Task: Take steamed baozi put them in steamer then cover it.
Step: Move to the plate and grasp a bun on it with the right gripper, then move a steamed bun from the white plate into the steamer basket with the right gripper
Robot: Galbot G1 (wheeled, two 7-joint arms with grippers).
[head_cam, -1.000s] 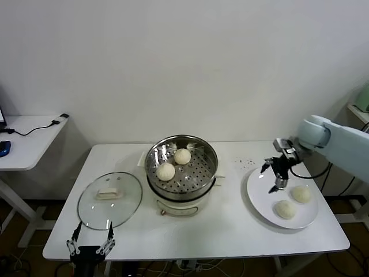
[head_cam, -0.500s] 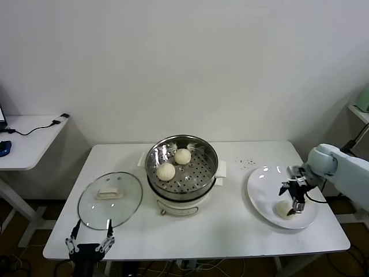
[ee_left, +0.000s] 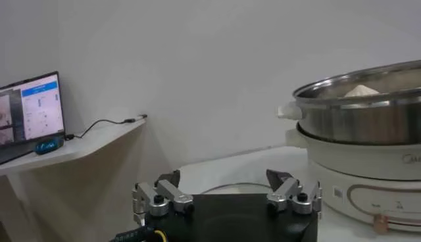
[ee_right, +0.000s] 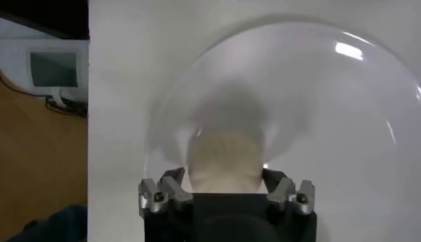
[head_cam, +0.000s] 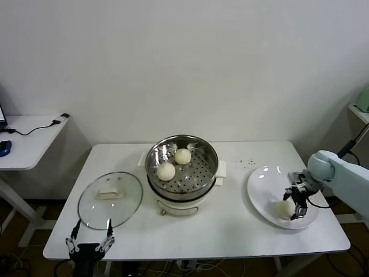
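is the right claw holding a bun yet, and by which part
The right claw sits around a bun on the plate, one finger at each side; a firm grip cannot be told. The left claw holds nothing.

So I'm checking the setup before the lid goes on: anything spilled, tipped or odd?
Small dark specks are scattered on the table just behind the plate. Two baozi sit in the steamer, the glass lid lies flat beside it, and the right gripper is at a baozi on the plate.
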